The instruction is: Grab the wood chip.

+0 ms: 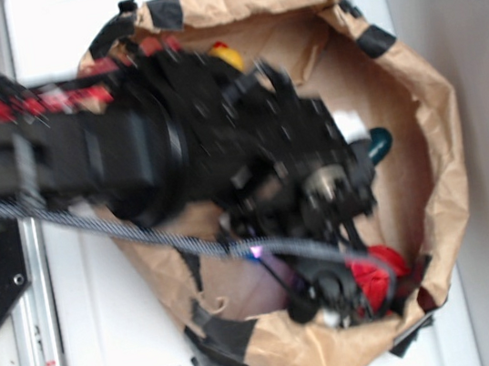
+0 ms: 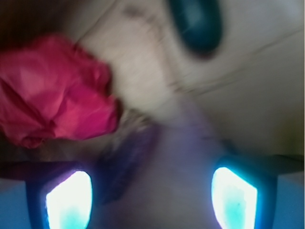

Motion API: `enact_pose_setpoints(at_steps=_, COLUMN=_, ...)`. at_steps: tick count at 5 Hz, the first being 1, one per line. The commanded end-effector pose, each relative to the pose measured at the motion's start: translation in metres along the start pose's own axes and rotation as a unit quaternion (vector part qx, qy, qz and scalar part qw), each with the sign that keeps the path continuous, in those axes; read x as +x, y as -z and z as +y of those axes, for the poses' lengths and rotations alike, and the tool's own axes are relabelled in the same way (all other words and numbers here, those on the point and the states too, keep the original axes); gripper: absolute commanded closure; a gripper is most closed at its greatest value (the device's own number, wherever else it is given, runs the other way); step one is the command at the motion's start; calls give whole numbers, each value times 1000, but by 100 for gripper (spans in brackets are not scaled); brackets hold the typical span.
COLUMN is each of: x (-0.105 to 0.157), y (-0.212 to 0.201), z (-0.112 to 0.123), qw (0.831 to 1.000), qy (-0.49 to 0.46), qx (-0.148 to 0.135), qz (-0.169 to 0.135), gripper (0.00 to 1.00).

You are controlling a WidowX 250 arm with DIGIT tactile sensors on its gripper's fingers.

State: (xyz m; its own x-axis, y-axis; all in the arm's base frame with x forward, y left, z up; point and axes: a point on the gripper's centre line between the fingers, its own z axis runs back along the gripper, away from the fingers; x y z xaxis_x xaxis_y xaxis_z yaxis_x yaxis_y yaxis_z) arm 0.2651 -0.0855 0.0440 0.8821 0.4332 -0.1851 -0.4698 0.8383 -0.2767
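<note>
White tabletop [image 1: 101, 333]; on it a brown paper bag [image 1: 428, 119] rolled open, black tape along its rim. The black arm [image 1: 130, 154] reaches in over the bag. Wrist view, blurred: gripper [image 2: 151, 193] released, two glowing fingertips [image 2: 69, 200] well apart. Between them, nearer the left one, lies a dark elongated smear, probably the wood chip [image 2: 126, 162]. Red cloth [image 2: 52, 100] beside it, upper left. Green cucumber [image 2: 196, 24] further off, at top.
</note>
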Motion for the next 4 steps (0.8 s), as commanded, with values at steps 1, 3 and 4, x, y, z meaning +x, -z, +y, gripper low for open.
enact_pose_setpoints(at_steps=1, x=1, y=20, z=-43, qw=999, qy=32, qx=-7, qz=-21, gripper=0)
enact_pose_setpoints(at_steps=3, x=-6, y=52, z=-27, qw=999, qy=28, qx=23, qz=-12, gripper=100)
enact_pose_setpoints(at_steps=4, x=-3, y=42, z=-14, qw=999, qy=26, qx=17, qz=-18, gripper=100)
